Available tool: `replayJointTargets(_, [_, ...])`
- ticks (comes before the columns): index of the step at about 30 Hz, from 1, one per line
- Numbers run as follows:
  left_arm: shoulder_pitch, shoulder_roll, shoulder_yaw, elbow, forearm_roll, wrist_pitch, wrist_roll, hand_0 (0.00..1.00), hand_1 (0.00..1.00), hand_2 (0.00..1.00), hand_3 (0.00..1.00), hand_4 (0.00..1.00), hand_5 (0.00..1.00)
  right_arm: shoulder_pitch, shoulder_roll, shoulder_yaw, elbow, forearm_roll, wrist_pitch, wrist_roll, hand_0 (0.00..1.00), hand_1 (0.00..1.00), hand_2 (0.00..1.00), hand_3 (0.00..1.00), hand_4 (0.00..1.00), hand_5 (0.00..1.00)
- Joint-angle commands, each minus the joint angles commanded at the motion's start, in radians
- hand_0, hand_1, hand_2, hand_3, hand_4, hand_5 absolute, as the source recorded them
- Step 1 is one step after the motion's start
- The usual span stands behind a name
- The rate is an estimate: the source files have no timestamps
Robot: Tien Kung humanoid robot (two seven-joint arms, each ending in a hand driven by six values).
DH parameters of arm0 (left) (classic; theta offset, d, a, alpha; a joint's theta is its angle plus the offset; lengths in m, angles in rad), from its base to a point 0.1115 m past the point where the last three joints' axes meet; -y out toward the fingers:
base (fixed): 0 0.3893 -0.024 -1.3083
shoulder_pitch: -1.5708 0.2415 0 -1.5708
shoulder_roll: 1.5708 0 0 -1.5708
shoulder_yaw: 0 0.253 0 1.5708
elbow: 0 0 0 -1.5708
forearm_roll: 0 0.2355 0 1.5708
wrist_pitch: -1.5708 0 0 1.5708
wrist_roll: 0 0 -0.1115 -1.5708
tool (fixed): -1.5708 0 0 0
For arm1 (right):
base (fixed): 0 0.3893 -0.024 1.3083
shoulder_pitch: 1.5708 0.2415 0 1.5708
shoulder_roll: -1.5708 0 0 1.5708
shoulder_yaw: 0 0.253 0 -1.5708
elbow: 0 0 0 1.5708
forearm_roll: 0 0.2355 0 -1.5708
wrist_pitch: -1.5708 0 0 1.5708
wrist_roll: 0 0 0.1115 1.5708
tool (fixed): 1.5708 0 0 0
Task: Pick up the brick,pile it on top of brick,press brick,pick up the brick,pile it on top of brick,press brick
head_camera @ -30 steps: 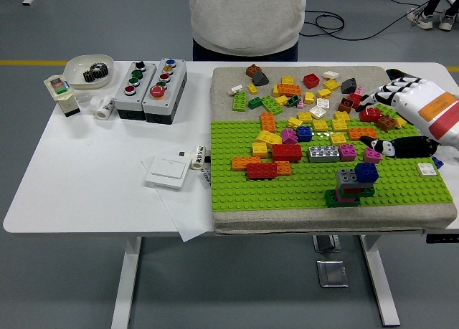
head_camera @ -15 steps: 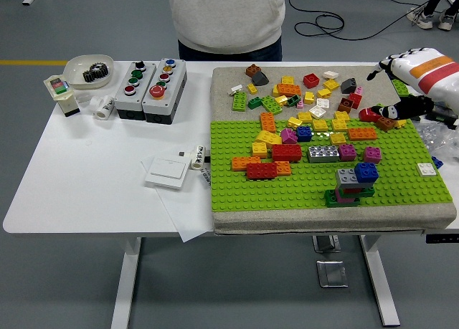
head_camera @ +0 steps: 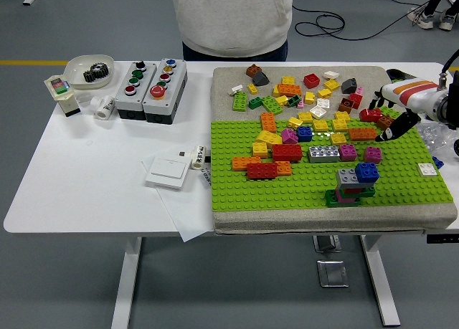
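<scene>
A small stack of bricks (head_camera: 353, 186), blue and grey on pink and green, stands upright near the front edge of the green baseplate (head_camera: 287, 189). Loose bricks (head_camera: 308, 99) lie toward its back edge; they look light, rigid and slick, best pinched by their sides. The right hand (head_camera: 401, 117) hovers at the right edge, fingers loosely curled, apparently empty.

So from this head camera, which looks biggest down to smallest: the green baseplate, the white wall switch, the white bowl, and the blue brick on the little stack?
1. Green baseplate, by far.
2 and 3. White bowl and white wall switch look alike; not ranked.
4. Blue brick, smallest.
</scene>
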Motion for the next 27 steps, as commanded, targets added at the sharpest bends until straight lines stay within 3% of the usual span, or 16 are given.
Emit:
replayJointTargets(8, [-0.006, 0.001, 0.002, -0.002, -0.001, -0.002, -0.002, 0.601, 0.719, 0.690, 0.552, 0.566, 0.617, 0.003, 0.066, -0.026, -0.080, 0.027, 0.018, -0.061, 0.602, 0.566, 0.622, 0.640, 0.996, 0.284])
replayJointTargets(16, [-0.009, 0.002, 0.008, -0.002, -0.011, -0.003, -0.007, 0.595, 0.718, 0.688, 0.552, 0.566, 0.616, 0.019, 0.104, -0.030, -0.136, 0.034, 0.050, -0.110, 0.577, 0.532, 0.560, 0.580, 0.989, 0.284])
replayJointTargets(27, [-0.011, 0.002, 0.010, -0.003, -0.015, -0.003, -0.010, 0.590, 0.719, 0.688, 0.551, 0.566, 0.616, 0.004, 0.133, -0.044, -0.163, 0.047, 0.049, -0.133, 0.577, 0.528, 0.556, 0.568, 0.987, 0.285])
